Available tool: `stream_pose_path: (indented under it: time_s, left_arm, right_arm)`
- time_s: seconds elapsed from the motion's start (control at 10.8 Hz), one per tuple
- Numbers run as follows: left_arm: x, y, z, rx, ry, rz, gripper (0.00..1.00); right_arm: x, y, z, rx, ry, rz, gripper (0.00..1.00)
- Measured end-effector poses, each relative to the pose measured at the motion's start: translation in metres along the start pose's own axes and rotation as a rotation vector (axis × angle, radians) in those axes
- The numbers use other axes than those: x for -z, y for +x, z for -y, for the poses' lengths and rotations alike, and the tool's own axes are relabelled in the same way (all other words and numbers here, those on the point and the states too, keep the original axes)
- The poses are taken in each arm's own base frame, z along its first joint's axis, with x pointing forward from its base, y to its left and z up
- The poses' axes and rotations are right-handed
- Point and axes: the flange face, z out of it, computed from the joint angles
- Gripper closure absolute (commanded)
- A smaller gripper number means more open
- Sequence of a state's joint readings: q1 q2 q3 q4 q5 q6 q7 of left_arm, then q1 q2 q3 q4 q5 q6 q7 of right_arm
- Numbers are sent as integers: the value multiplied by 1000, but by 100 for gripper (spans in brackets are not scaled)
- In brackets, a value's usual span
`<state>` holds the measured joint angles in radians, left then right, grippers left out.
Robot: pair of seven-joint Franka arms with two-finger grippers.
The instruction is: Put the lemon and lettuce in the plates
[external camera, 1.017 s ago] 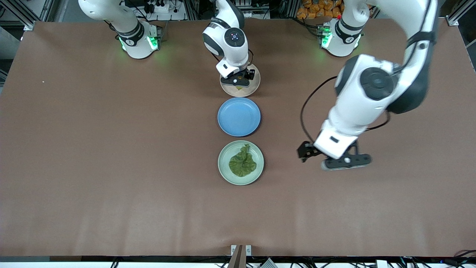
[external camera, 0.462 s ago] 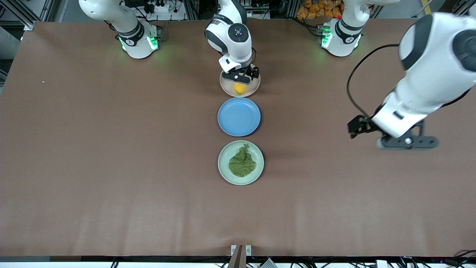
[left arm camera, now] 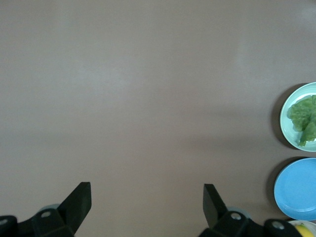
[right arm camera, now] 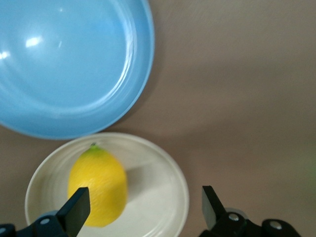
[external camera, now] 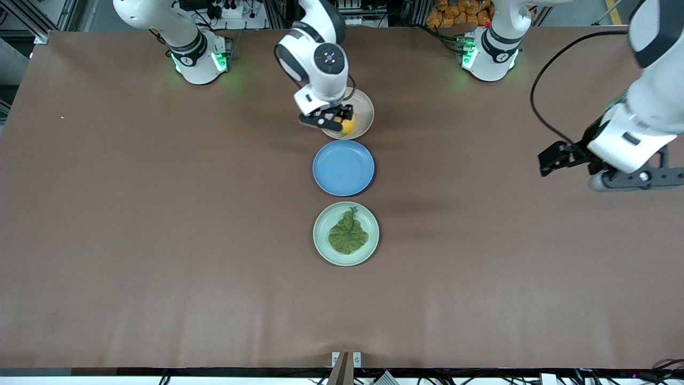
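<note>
The lemon [right arm camera: 97, 185] lies in the beige plate [external camera: 365, 109] under the right tool [external camera: 331, 118], fingers wide. The lettuce [external camera: 348, 235] rests in the mint plate [external camera: 320, 243]. The left tool [external camera: 609, 170], wide and empty, hangs over bare desk [external camera: 160, 214].

Lemon [external camera: 348, 126] in the plate [external camera: 363, 115] by the bases, empty plate [external camera: 343, 168] between, lettuce [external camera: 348, 235] in the nearest plate [external camera: 320, 243]

Three plates sit in a line on the counter: one beige-pink plate [external camera: 362, 109] at 12 o'clock of the row, one blue plate [external camera: 343, 168] in the middle, one mint green plate [external camera: 346, 233] at 6 o'clock. One lemon [external camera: 348, 126], partly hidden in the front view, lies in the beige-pink plate. One lettuce [external camera: 347, 234] leaf lies in the green plate. Two arms, each with one hand: left hand [external camera: 628, 179], right hand [external camera: 327, 120].
</note>
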<state>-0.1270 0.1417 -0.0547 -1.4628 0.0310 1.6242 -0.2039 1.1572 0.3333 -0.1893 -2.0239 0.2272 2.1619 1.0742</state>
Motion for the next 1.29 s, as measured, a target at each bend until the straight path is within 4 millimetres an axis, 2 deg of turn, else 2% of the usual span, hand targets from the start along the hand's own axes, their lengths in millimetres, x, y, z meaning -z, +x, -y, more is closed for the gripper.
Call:
stream_pose_path:
  time_s: [0.18, 0.37, 0.65, 0.74, 0.92, 1.29]
  left_arm:
    - [18, -12, 10, 9, 2, -2, 0]
    - [28, -18, 15, 17, 2, -7, 0]
    - [26, -20, 22, 28, 6, 11, 0]
    - [25, -20, 22, 28, 7, 16, 0]
    - [19, -22, 21, 25, 9, 28, 0]
    - [5, -21, 36, 54, -1, 23, 0]
  right_arm:
    - [12, 39, -25, 47, -26, 9, 0]
    - [12, 87, -59, 104, -46, 20, 0]
    - [20, 177, -138, 185, -51, 69, 0]
    - [23, 199, -161, 192, -39, 76, 0]
    - [25, 227, -192, 201, -19, 85, 0]
    - [32, 260, -235, 237, -22, 64, 0]
